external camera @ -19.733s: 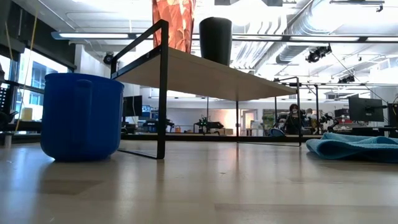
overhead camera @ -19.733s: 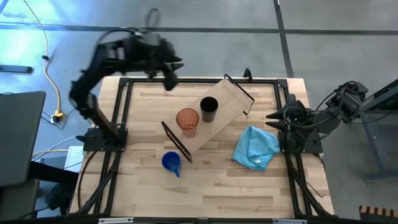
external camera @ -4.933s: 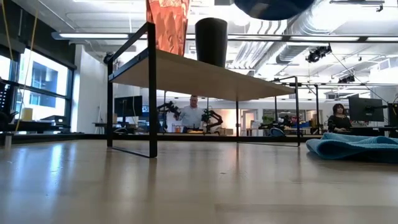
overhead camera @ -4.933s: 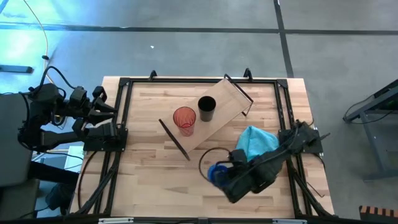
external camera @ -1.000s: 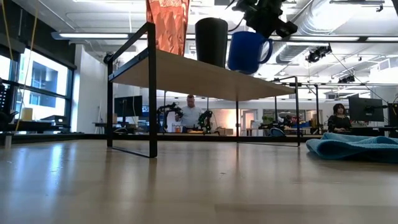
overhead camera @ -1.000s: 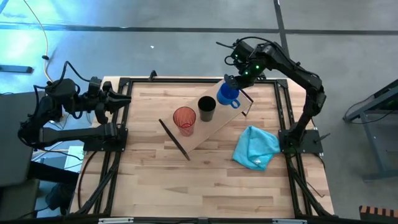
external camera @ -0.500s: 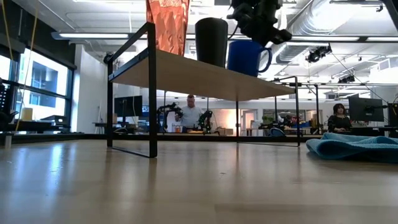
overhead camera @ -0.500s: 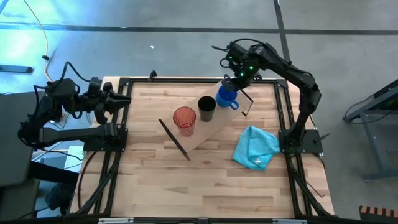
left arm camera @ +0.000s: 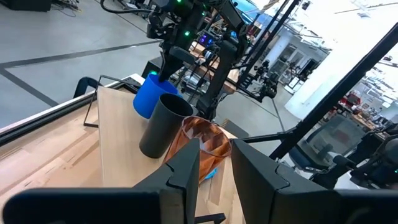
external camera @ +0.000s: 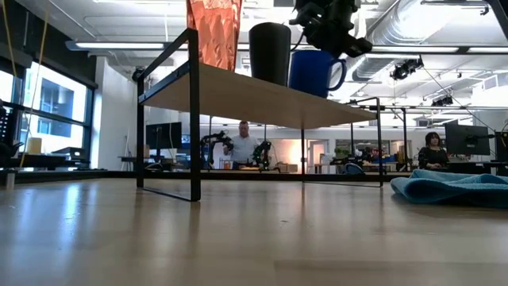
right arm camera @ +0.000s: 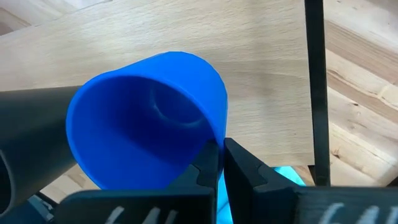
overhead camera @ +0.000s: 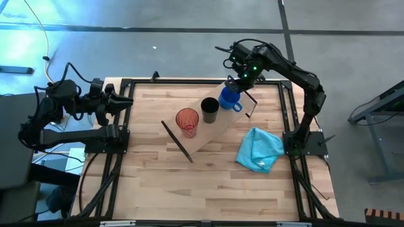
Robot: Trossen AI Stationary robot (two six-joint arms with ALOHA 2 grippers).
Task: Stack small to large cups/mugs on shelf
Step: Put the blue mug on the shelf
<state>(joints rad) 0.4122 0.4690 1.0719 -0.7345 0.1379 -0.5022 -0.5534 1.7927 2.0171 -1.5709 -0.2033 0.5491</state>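
The shelf, a light board on black brackets, lies slantwise on the table. On it stand an orange-red tumbler and a black cup. Close beside the black cup is a blue mug, upright, its base down at the shelf top and its handle toward the table's right. My right gripper is above it, shut on it. Whether the mug's base rests on the board, I cannot tell. My left gripper waits open at the table's left edge, holding nothing. My right gripper pinches the blue mug's wall at the rim, on the mug's far side, away from the handle. One finger is inside the mug and the other outside. The fingers come slanting down from the far side. The mug hangs upright below them.
A light blue cloth lies crumpled at the right of the table. Black rails frame the tabletop. The near half of the table is bare wood. People and other rigs show in the room beyond.
My right gripper has carried the blue mug up from the table to the shelf, beside the black cup. The mug, on the table top earlier, now stands upright with its base at the shelf top. My right gripper has shut on it.
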